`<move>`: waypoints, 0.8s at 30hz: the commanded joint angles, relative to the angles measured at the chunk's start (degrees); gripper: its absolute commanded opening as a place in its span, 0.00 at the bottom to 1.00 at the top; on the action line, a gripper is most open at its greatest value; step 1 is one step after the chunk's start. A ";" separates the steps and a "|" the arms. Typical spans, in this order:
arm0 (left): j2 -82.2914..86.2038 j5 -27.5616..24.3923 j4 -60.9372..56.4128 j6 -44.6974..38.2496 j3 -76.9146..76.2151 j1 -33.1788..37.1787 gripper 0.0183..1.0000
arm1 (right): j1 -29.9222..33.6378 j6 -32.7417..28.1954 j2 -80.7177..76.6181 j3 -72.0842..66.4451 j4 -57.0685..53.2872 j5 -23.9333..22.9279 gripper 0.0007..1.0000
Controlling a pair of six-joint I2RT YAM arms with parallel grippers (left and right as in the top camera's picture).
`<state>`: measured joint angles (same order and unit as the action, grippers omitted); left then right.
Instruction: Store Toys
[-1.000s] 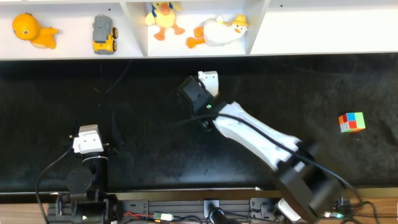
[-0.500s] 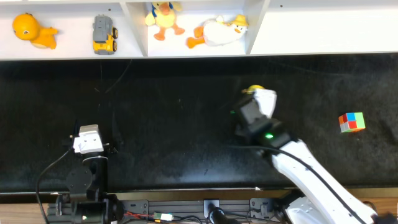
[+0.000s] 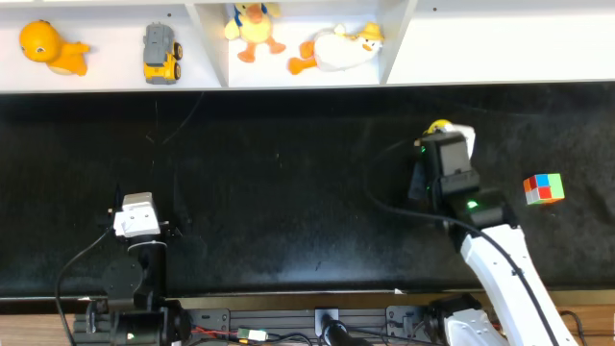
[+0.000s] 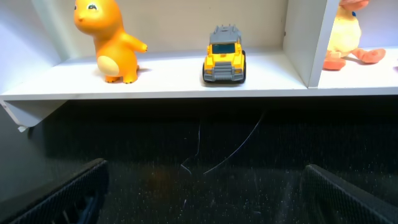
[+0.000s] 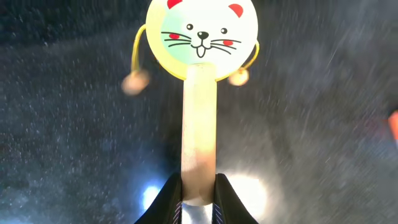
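Black table (image 3: 269,192) lay beneath the right gripper (image 5: 198,191), clamped on a rattle (image 5: 199,93) (cat-faced) by its handle; left gripper (image 4: 205,186) gaped wide.

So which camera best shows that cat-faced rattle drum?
The right wrist view: the cat-faced rattle drum faces it fully, handle pinched in the right gripper. The top view catches just its yellow edge beyond the gripper; the left wrist view faces the shelf.

It has the look of a robotics lab bench: a black-matted worktop (image 3: 240,211), a plain white cubby shelf (image 3: 288,82) along twelve o'clock staged with a toy truck (image 3: 160,53) and plush ducks (image 3: 252,27), and at six o'clock loose cables (image 3: 250,333) around bolted-down arm bases (image 3: 135,322).
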<state>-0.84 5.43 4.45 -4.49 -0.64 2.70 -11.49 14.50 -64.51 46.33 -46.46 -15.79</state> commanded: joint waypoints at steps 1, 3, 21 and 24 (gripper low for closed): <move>0.68 0.66 -0.04 -0.63 0.20 -0.20 1.00 | 4.20 -12.07 -2.49 7.50 0.26 1.36 0.05; 0.68 0.68 -0.04 -0.63 0.20 -0.20 1.00 | 5.27 -14.12 -4.28 10.25 0.24 1.40 0.05; 0.68 0.68 -0.04 -0.63 0.20 -0.20 1.00 | 6.32 -25.14 -28.57 30.99 6.32 5.81 0.05; 0.68 0.68 -0.04 -0.63 0.20 -0.20 1.00 | 6.32 -26.14 -32.48 34.12 6.43 6.91 0.05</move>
<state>-0.84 5.43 4.45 -4.51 -0.64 2.70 -5.34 -9.63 -94.15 76.69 -40.38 -10.72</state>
